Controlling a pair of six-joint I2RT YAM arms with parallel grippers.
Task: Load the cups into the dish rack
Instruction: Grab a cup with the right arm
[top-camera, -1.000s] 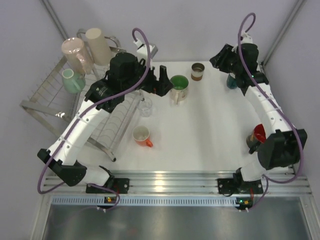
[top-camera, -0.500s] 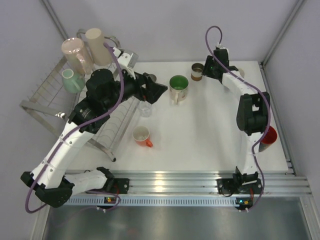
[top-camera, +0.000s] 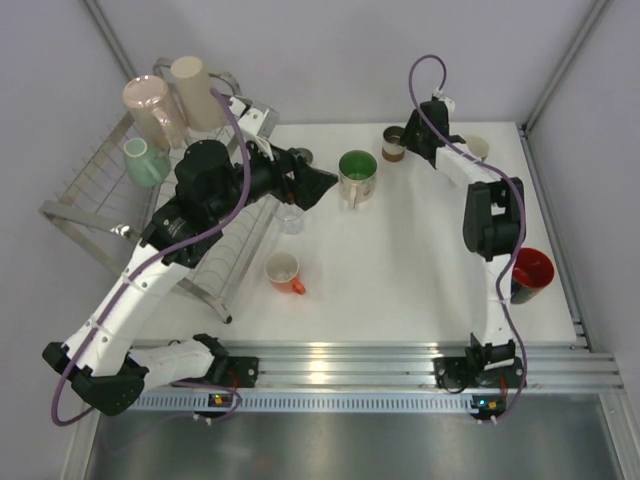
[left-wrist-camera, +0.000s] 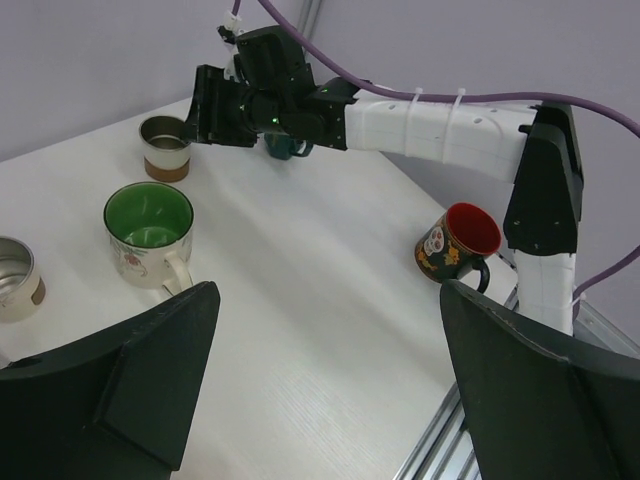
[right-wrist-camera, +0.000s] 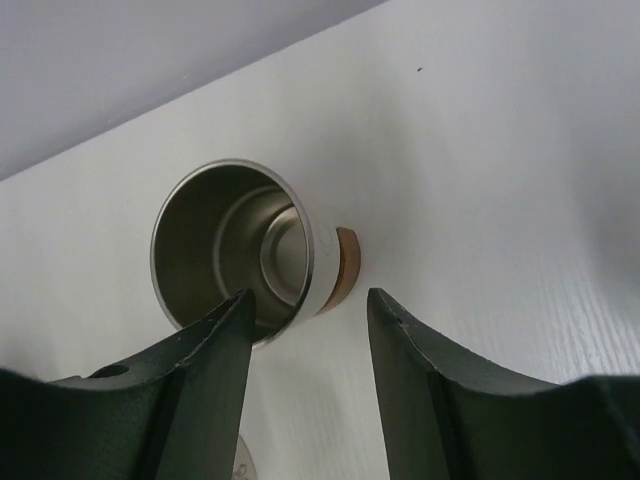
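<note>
A brown-banded steel cup (right-wrist-camera: 245, 250) (top-camera: 395, 143) stands upright at the back of the table. My right gripper (right-wrist-camera: 310, 305) (top-camera: 411, 140) is open right beside it, with its fingertips at the cup's near rim and nothing gripped. My left gripper (left-wrist-camera: 325, 390) (top-camera: 322, 182) hangs wide open and empty over the table, left of the green-inside cup (top-camera: 357, 174) (left-wrist-camera: 149, 233). The wire dish rack (top-camera: 75, 195) at the left holds a pink cup (top-camera: 150, 103), a beige cup (top-camera: 195, 88) and a pale teal cup (top-camera: 146, 161).
An orange-handled white cup (top-camera: 285, 271) and a clear glass (top-camera: 290, 215) stand by the rack's near side. A red-inside dark mug (top-camera: 529, 274) (left-wrist-camera: 458, 243) sits at the right edge. A dark teal cup (left-wrist-camera: 285, 148) shows behind the right arm. A steel cup (left-wrist-camera: 15, 291) is at the left.
The right arm came down to the brown-banded cup, and its jaws widened slightly. The left arm drew back a little from the green-inside cup, still open.
</note>
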